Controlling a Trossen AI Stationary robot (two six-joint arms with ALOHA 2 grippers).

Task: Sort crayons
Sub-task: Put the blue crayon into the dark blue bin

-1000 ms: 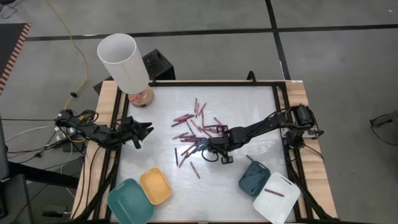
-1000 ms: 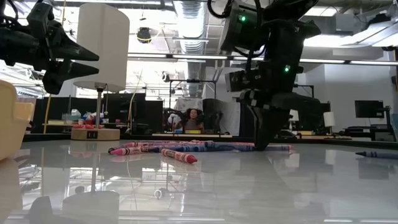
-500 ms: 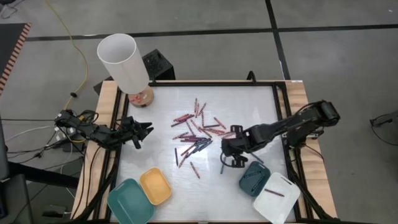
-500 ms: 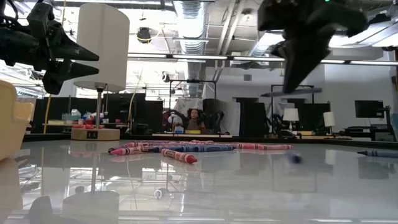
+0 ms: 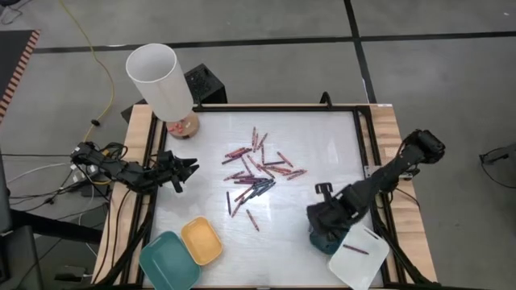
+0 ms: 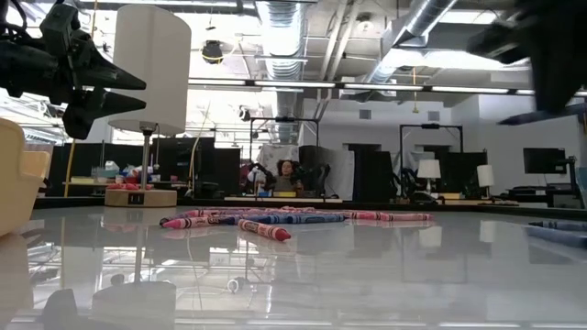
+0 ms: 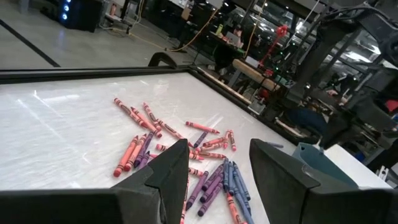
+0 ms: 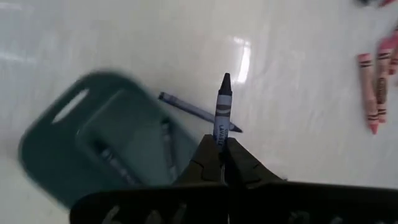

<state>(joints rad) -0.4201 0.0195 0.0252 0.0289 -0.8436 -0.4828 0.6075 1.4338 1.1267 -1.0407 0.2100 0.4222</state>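
Right tool (image 8: pixel 219 163) is clamped tight on a slim blue wax crayon (image 8: pixel 221 115), hovering above the dark teal plastic tray (image 8: pixel 112 146). Best to centre over that tray before letting go. Left tool (image 7: pixel 214 165), part-open and empty, waits well away from it.

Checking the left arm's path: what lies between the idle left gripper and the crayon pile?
In the high view, only bare white tabletop separates the left gripper, open at the table's left edge, from the scattered red, pink and purple crayons.
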